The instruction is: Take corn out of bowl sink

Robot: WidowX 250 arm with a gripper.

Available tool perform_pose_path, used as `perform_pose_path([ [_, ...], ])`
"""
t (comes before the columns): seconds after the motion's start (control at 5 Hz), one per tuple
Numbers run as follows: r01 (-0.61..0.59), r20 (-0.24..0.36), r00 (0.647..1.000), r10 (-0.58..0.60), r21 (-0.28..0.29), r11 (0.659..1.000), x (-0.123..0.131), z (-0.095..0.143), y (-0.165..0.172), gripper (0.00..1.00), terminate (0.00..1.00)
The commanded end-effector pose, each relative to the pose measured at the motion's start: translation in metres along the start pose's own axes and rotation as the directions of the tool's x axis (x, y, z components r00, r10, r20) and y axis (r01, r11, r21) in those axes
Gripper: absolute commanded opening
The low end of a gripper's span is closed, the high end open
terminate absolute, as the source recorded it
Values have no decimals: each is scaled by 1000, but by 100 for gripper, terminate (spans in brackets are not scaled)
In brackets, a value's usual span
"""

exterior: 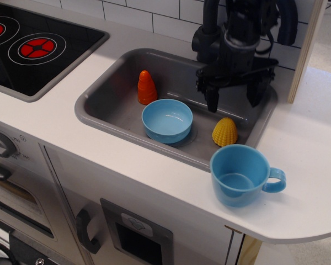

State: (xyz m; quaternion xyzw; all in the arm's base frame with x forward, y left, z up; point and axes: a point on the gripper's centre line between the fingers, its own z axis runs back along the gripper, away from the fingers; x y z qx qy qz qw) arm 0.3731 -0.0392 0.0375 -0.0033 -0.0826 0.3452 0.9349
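Note:
The yellow corn (pixel 224 132) stands upright on the floor of the grey sink (pixel 116 94), near its front right corner, to the right of the light-blue bowl (pixel 167 120). The bowl holds nothing and sits at the sink's front wall. My gripper (pixel 233 100) hangs open and empty above the corn, a little behind it, with its two black fingers (pixel 212 98) spread wide.
An orange ridged cone toy (pixel 147 87) stands in the sink left of the bowl. A taller blue cup with a handle (pixel 241 174) stands on the white counter (pixel 309 165) in front of the sink. A black stovetop (pixel 33 47) lies at the left.

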Motion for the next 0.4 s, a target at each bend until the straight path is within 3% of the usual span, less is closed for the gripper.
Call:
perform_pose_path([
  [0.0,23,83,996,-17,-67,998,19,41,-2,100,0],
  [0.2,23,83,996,-17,-67,998,19,41,-2,100,100],
])
